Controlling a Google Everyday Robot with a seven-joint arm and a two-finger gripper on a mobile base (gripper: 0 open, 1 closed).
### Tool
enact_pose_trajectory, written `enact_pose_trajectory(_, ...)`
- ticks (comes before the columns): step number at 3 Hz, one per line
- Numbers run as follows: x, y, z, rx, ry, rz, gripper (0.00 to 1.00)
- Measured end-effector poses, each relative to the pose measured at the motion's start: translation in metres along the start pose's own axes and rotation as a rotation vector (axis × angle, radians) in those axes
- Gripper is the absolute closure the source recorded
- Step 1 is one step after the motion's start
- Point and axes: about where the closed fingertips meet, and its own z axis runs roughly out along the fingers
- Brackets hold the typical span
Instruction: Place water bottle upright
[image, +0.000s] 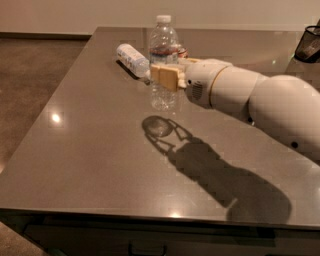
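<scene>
The water bottle (163, 52) is clear and ribbed, with a narrow red and blue label band and a white cap. It stands upright in my gripper (164, 78). The gripper's tan fingers (161, 76) are shut around the bottle's middle. The bottle's base hangs a little above the grey table (90, 165), and its round shadow (159, 126) lies just in front of it. My white arm (260, 100) reaches in from the right.
A shorter bottle wrapped in a white label (131, 56) lies on its side behind and to the left of the gripper. A small reddish object (182, 50) peeks out behind the arm. A black mesh container (308, 44) stands at the far right edge.
</scene>
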Motion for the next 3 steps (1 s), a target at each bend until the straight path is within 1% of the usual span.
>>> enact_pose_trajectory(1, -0.015, -0.011, -0.012, 0.049, 0.047, -0.098, 1.0)
enact_pose_trajectory(2, -0.022, -0.023, -0.016, 0.064, 0.094, -0.192, 1.0)
enact_pose_trajectory(3, -0.03, -0.03, -0.014, 0.075, 0.125, -0.243, 1.0)
